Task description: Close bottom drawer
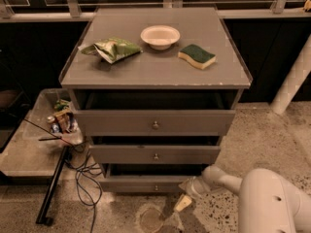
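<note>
The bottom drawer (141, 184) is the lowest of three grey drawers in the cabinet (155, 72). It stands a little way out, with a small round knob (156, 187) on its slim front. My gripper (187, 194) is low at the drawer front's right end, against or very close to it. The white arm (272, 198) reaches in from the lower right. The middle drawer (155, 154) and the top drawer (155, 123) also stand slightly out.
On the cabinet top lie a green chip bag (112, 48), a white bowl (160, 36) and a green sponge (197, 56). A low tray (29, 149) with cans and clutter stands at the left, with cables (82, 174) on the floor. A white pillar (294, 76) rises at the right.
</note>
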